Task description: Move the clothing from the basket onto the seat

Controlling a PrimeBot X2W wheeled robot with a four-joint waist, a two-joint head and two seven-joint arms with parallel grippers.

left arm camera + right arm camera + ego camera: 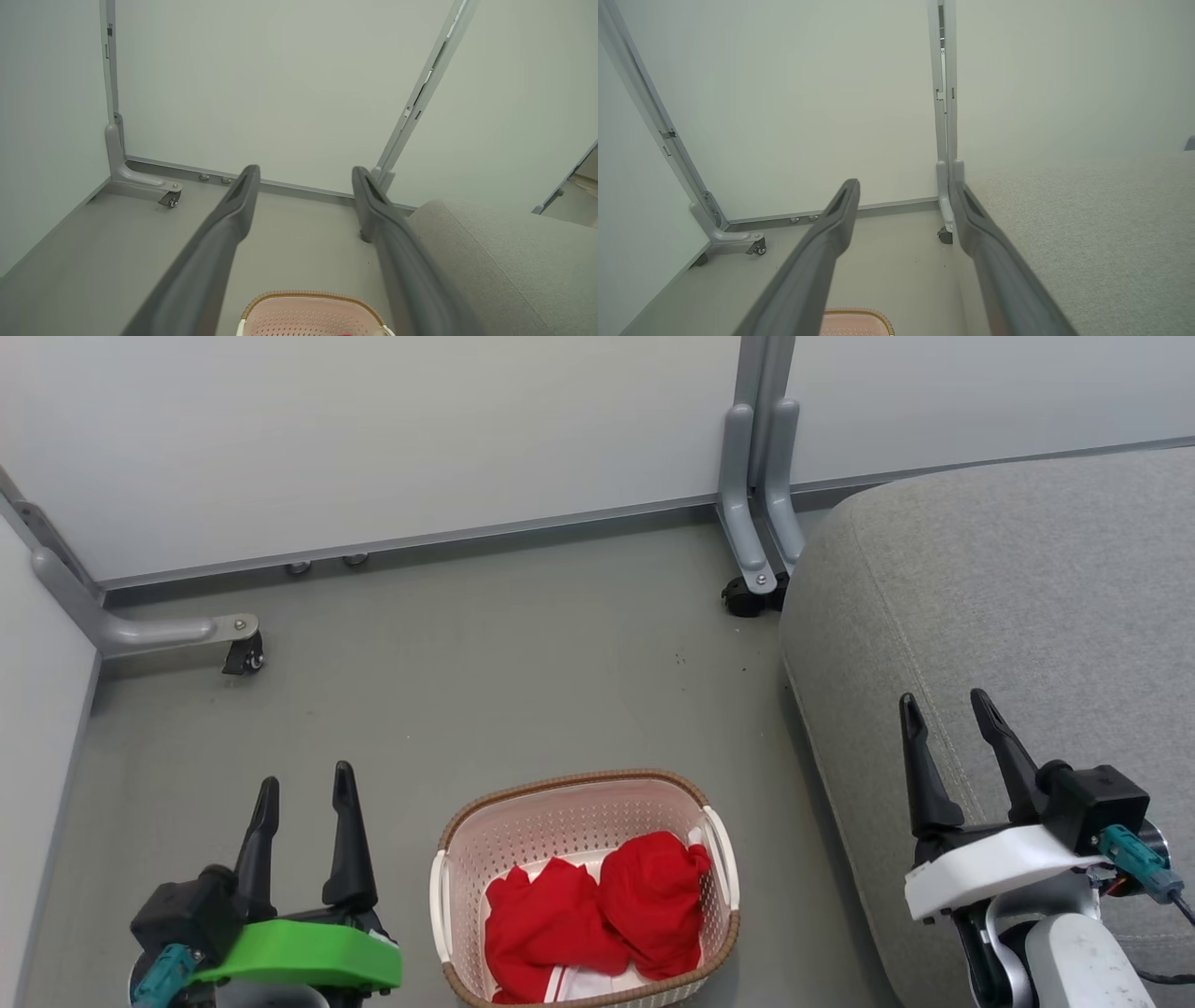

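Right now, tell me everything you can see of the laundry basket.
The basket is cream plastic with perforated walls, a brown woven-look rim and a white handle on each side. It stands upright on the grey floor, just left of the seat without touching it, holding two bunched red garments.

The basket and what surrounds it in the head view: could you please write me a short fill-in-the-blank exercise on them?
1. The clothing lying in the basket is ____ in colour.
2. In the head view, the basket stands on the floor to the ____ of the seat.
3. The fingers of the left gripper and the right gripper are spread ____, holding nothing.

Missing words: red; left; open.
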